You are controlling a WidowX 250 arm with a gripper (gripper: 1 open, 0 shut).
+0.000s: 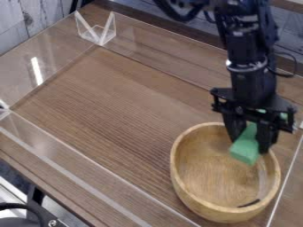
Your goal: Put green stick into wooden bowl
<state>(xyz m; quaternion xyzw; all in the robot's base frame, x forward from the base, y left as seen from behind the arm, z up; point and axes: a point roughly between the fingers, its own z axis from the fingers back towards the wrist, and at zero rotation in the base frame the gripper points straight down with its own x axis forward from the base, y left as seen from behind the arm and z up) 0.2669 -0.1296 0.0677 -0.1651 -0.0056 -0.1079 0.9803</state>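
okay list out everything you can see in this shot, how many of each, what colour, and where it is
wooden bowl: one, light tan, front right of the table
green stick: one, bright green, held in the hand over the bowl's far right side
table: one, brown wood grain, fills most of the view
clear wall: transparent, runs along the table's edges
clear stand: one, transparent, far left corner
arm: one, black, reaches down from the top right
hand: one, black, shut on the green stick

The pincer (252,135) grips the green stick (247,147) over the wooden bowl (190,177).
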